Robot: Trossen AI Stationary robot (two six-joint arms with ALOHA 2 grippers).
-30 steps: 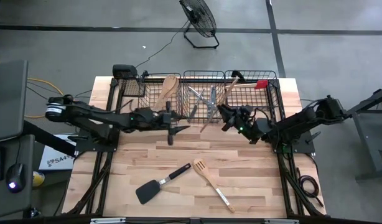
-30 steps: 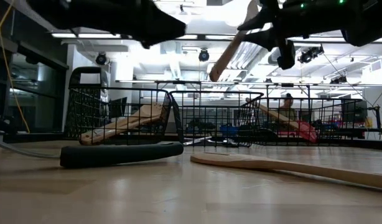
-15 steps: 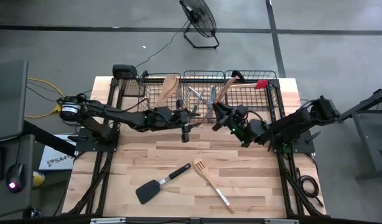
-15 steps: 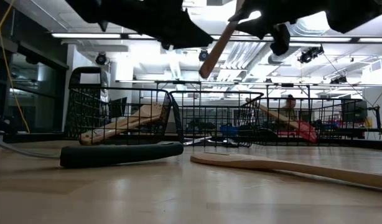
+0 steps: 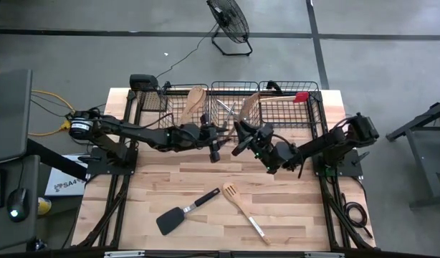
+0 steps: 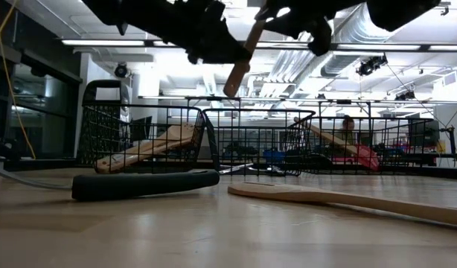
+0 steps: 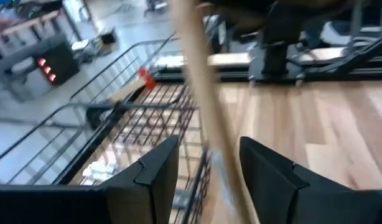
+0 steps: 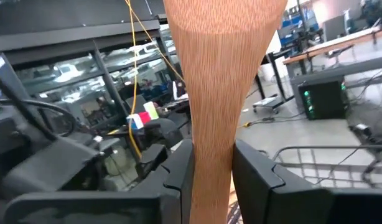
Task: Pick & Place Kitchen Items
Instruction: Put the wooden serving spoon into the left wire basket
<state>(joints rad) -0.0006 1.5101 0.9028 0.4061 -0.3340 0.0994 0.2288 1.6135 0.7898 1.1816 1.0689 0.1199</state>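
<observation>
Both arms reach in toward the upper centre of the high view, meeting just in front of the row of black wire baskets (image 5: 227,87). The right arm runs from its base at right-centre leftward, nearly level; the right gripper (image 5: 241,136) is clamped on a pale wooden utensil (image 5: 246,107), whose broad end angles up and right over the middle basket. In the right wrist view the two dark fingers (image 8: 178,174) press against either side of the wooden shaft (image 8: 213,93), which widens toward the top of that frame. In the low view the handle end (image 6: 237,74) hangs down and left from the gripper near the top centre, well above the table. The left arm stretches from the left-centre of the high view rightward; the left gripper (image 5: 214,140) sits just beside the right one. In the left wrist view its fingers (image 7: 157,174) stand apart with the wooden shaft (image 7: 203,99) running between them, blurred; whether they touch it cannot be told. On the table (image 5: 299,215), lower centre of the high view, lie a black turner (image 5: 184,213) and a wooden slotted turner (image 5: 238,201), close together. A wooden spoon (image 5: 193,102) leans in the left basket, silver cutlery (image 5: 226,109) in the middle one, a red-headed spatula (image 5: 297,96) in the right one.
</observation>
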